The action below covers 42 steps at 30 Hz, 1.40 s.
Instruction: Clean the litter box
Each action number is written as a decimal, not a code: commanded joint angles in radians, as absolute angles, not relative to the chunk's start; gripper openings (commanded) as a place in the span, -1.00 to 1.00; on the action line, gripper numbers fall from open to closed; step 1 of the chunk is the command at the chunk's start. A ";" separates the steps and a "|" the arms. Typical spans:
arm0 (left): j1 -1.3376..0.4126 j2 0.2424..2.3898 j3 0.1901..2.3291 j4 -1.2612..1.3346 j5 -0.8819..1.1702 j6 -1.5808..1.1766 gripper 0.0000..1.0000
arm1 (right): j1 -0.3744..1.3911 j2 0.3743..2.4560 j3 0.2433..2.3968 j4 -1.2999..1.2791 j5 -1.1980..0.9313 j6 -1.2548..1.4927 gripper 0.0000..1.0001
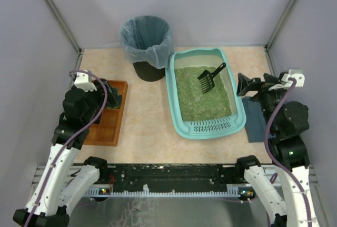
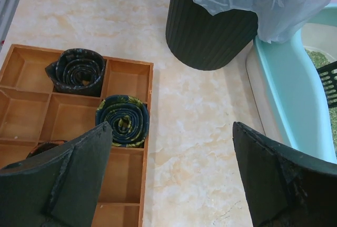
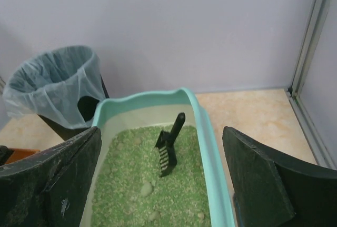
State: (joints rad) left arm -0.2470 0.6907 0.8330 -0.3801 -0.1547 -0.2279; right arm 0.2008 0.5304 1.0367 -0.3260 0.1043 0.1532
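**Soft, even light; near parts blurred**

Bright, diffuse light from above fills all three views, without glare. The bin casts only a faint, soft-edged shadow on the table. In both wrist views the close fingers look dark and slightly out of focus; farther surfaces stay sharp.

1. A black ribbed bin, lined with a blue-grey bag, stands at the far side of my bench.
2. On my left lies a brown wooden compartment tray.
3. One dark patterned fabric roll sits in a far compartment of it, and a second roll in a neighbouring one.
4. A dark grey cloth lies flat near the bench's right edge.
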 commanded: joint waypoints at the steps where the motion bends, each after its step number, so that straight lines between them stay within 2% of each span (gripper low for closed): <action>1: -0.250 0.670 0.822 -0.342 -0.174 -0.263 1.00 | 0.204 0.523 1.014 -0.313 0.127 0.171 0.92; 20: -0.250 0.683 0.804 -0.342 -0.180 -0.319 1.00 | 0.204 0.545 1.016 -0.389 0.117 0.204 0.93; 29: -0.250 0.605 0.713 -0.241 -0.093 -0.280 1.00 | 0.204 0.726 1.114 -0.596 -0.106 0.157 0.87; 34: -0.250 0.607 0.678 -0.221 -0.066 -0.280 1.00 | 0.203 0.822 1.114 -0.620 -0.188 0.143 0.85; 38: -0.250 0.609 0.658 -0.225 -0.059 -0.282 1.00 | 0.210 0.894 1.082 -0.562 -0.316 0.203 0.85; 42: -0.250 0.604 0.644 -0.235 -0.040 -0.279 1.00 | 0.243 0.952 1.009 -0.411 -0.451 0.304 0.96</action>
State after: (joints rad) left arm -0.2470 0.6132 0.6559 -0.2611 -0.0734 -0.2909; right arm 0.2092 0.9176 1.0481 -0.5808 -0.2798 0.2104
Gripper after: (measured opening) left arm 0.998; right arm 0.957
